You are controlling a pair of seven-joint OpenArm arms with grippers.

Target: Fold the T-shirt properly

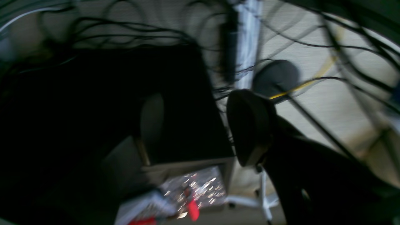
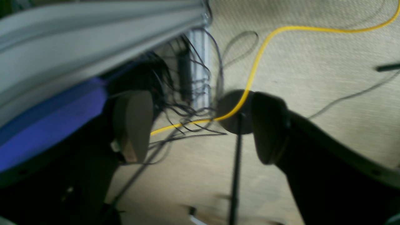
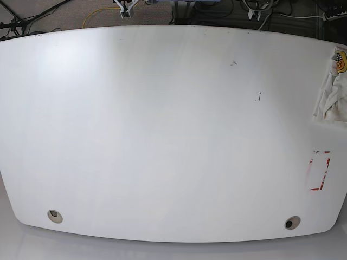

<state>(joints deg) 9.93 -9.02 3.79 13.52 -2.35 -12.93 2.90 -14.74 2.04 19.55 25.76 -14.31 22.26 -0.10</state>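
Jaws of both grippers stand apart, nothing between them. Left gripper (image 1: 200,131) blurred, over a dark floor area with tangled black cables (image 1: 131,34); one fingertip (image 1: 250,125) clear, the other lost in shadow. Right gripper (image 2: 200,128) over beige carpet, a yellow cable (image 2: 259,53) running behind it. Base view: white table (image 3: 162,135), no arms on it. T-shirt (image 3: 333,89) bunched at the table's far right edge, yellow-orange patch uppermost. Red rectangle outline (image 3: 319,170) nearer the front, apart from it.

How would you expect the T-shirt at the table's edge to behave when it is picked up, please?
The T-shirt lies crumpled and wrinkled, so it will probably hang limp and unfold. It looks like thin cloth, likely light. Part runs past the base view's edge, so it may drag.
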